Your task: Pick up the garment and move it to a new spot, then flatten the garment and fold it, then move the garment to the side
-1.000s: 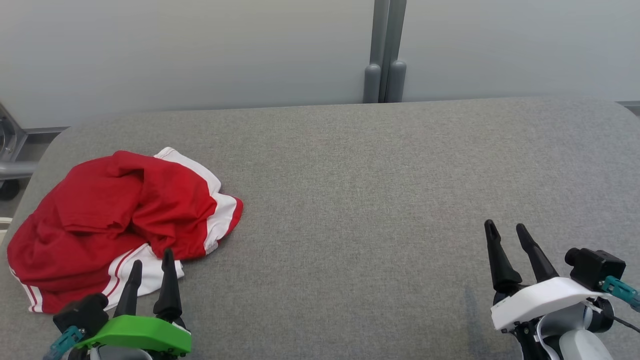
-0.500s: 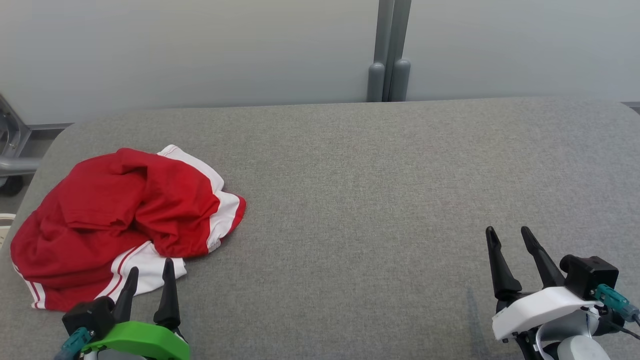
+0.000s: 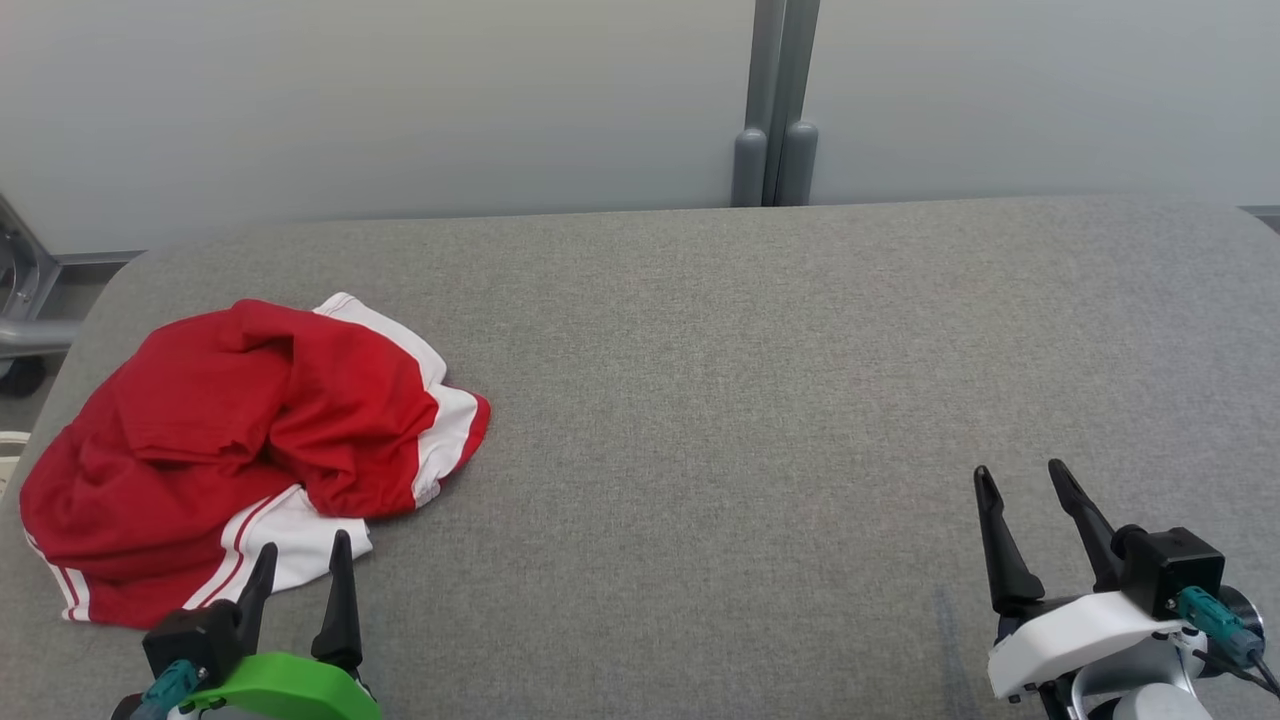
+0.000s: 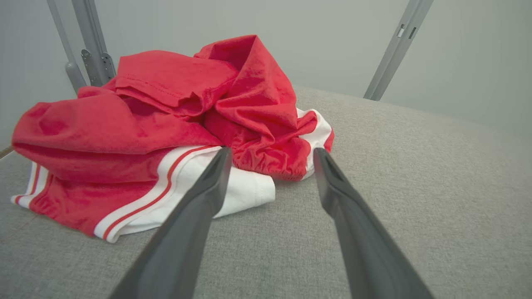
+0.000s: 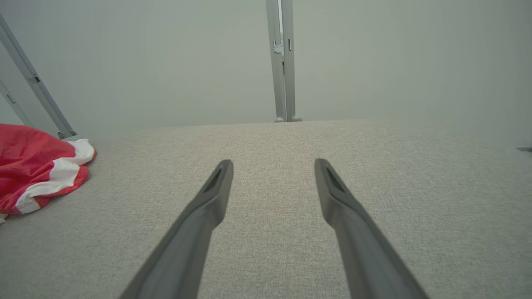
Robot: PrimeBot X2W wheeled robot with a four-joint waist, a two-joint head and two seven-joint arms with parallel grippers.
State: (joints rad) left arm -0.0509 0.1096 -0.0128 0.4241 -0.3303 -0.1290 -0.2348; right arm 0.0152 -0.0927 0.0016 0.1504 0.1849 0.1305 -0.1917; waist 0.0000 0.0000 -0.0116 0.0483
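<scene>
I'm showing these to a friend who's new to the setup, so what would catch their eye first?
The crumpled red garment with white stripes, heaped at the left end of the grey fabric table, stands out most. The left claw, on a green mount, is open at the heap's near edge, and the right claw is open above the table's right end.

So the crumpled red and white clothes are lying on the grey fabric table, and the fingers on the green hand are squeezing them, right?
Not squeezing. The left wrist view shows the left fingers spread open, gripping nothing. The crumpled red and white garment does lie on the grey fabric table.
</scene>
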